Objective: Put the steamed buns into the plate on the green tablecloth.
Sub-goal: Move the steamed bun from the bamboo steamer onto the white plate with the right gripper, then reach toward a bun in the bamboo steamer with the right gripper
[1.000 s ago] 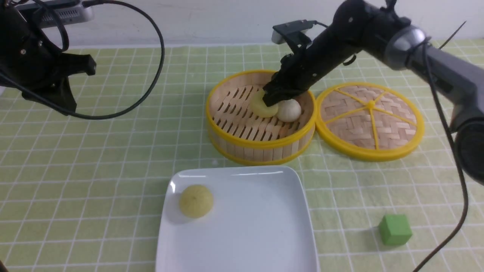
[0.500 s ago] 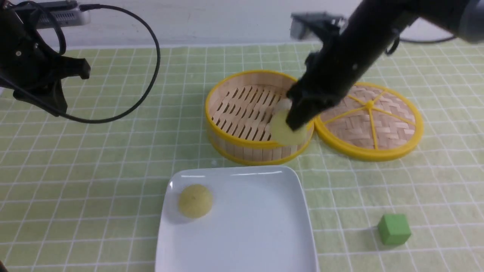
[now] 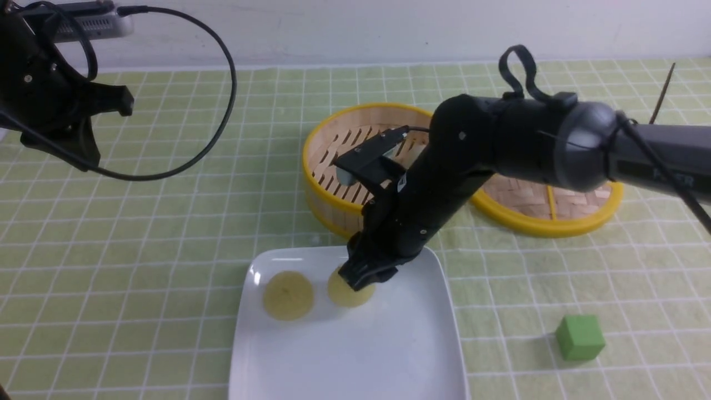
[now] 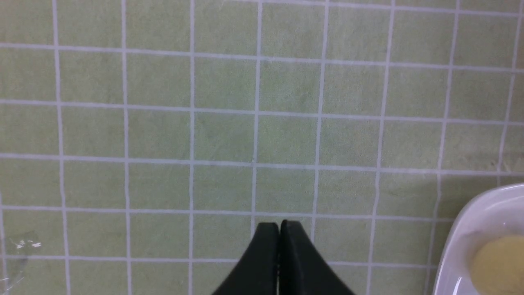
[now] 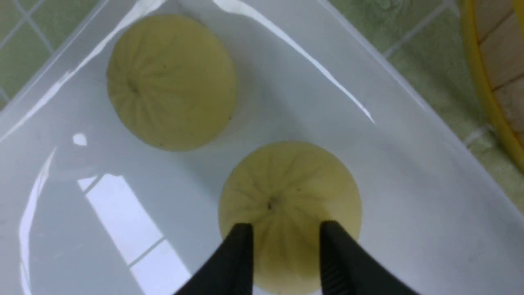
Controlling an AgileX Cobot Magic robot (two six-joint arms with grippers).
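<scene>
Front view: the right fingers pointed down at a yellow bun lying on the plate directly beneath them; a second yellow bun sat just beside.

Left wrist view: the left fingers were pressed together, empty, above the green tablecloth.

Right wrist view: the right fingers stood parted over the bun, not clasping it.

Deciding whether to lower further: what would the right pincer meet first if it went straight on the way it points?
The yellow bun, lying on the plate right under the right pincer; they may already touch, depth is unclear.
</scene>
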